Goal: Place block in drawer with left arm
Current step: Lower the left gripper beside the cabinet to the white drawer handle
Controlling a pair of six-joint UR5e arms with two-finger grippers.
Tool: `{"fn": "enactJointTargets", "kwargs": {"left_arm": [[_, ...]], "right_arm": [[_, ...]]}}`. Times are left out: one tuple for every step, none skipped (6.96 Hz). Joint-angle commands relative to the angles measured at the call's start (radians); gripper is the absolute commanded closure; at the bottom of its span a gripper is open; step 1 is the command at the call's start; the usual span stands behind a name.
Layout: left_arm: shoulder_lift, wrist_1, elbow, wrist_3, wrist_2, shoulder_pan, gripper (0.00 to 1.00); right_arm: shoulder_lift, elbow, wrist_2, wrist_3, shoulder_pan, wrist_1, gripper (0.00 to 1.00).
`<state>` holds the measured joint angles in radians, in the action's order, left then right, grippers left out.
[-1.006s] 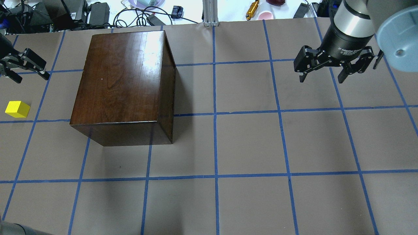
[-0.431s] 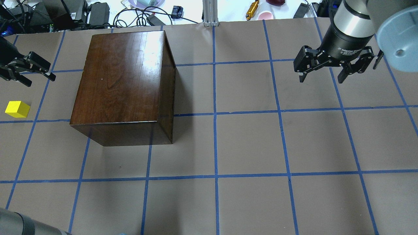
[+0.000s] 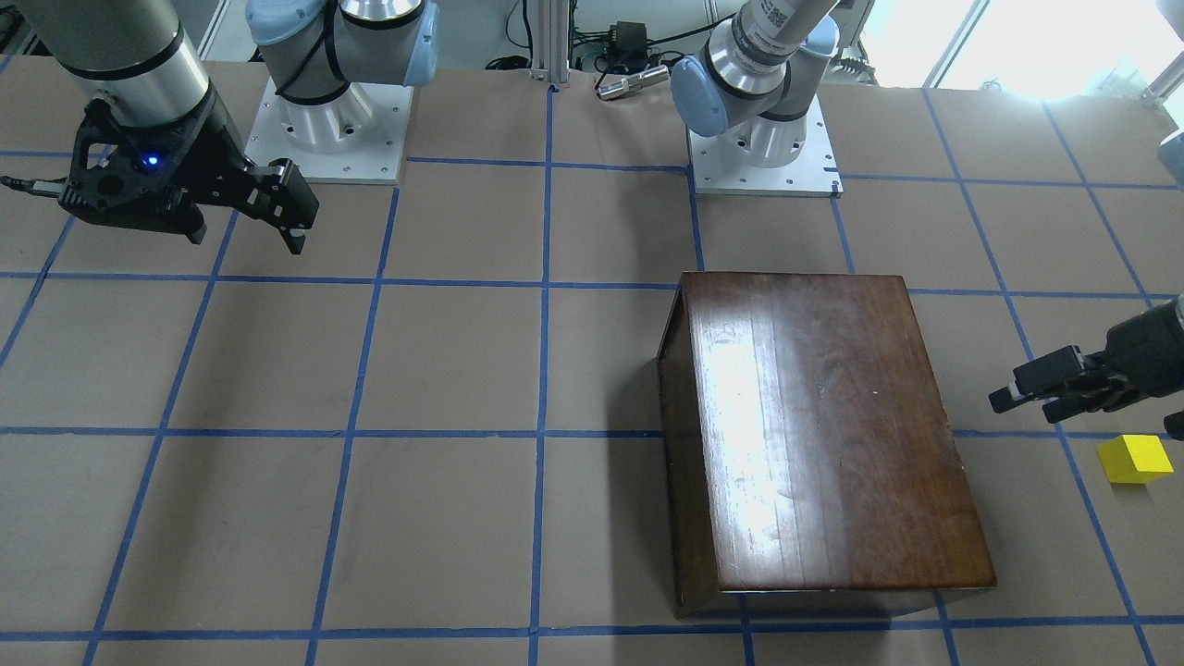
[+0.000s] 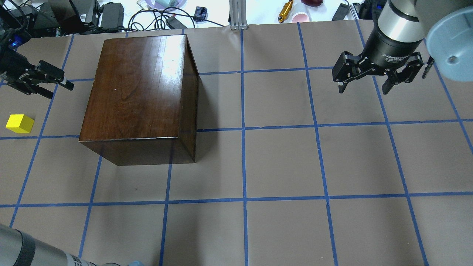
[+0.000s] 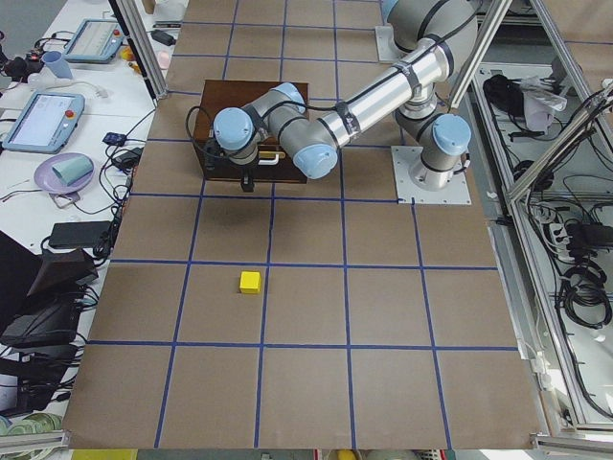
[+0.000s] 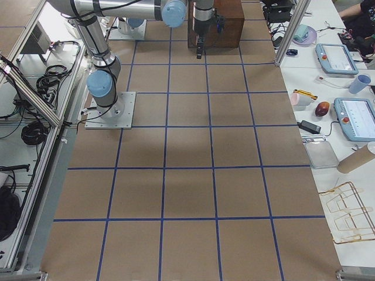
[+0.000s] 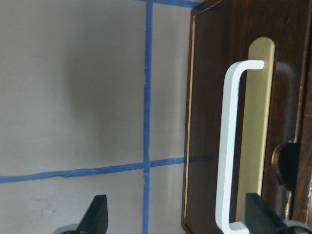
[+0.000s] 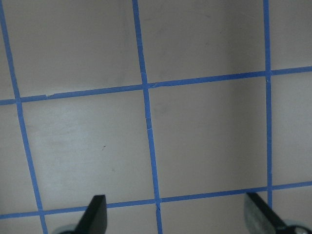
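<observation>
We are judging the opening of the drawer to be the step in hand. In the overhead view the wooden box [image 4: 136, 96] is sitting with its drawer [image 7: 209, 97] shut, the front facing 9 o'clock. The left arm [image 5: 364, 101] is holding the left gripper [image 4: 59, 90] near that face, jaws spread wide and empty. The pull [image 7: 225, 146] is lying toward 3 o'clock in the wrist view, off centre, so we are advising a shift until the bar is sitting between the fingers, then a straight draw. The block [image 4: 19, 123] is resting on the table at 9 o'clock of the box, well apart and untouched. The right gripper [image 4: 364, 90] is hanging spread and empty at 3 o'clock.

The table [image 4: 281, 162] is wearing brown paper gridded with blue tape. A bench [image 4: 155, 13] of cables is running along 12 o'clock.
</observation>
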<state>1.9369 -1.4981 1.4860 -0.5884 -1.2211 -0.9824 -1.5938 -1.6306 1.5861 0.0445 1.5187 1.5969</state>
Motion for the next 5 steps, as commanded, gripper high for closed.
{"fn": "enactJointTargets", "kwargs": {"left_arm": [[0.019,0.047,0.043,0.004,0.054,0.001,0.0],[0.028,0.059,0.051,0.008,0.058,0.001,0.0],[0.046,0.068,0.06,0.036,0.101,0.001,0.0],[0.059,0.096,0.063,0.068,0.116,0.001,0.0],[0.065,0.096,0.063,0.07,0.117,0.001,0.0]], "right_arm": [[0.0,0.0,0.0,0.0,0.0,0.0,0.0],[0.0,0.0,0.0,0.0,0.0,0.0,0.0],[0.0,0.0,0.0,0.0,0.0,0.0,0.0],[0.0,0.0,0.0,0.0,0.0,0.0,0.0],[0.0,0.0,0.0,0.0,0.0,0.0,0.0]]}}
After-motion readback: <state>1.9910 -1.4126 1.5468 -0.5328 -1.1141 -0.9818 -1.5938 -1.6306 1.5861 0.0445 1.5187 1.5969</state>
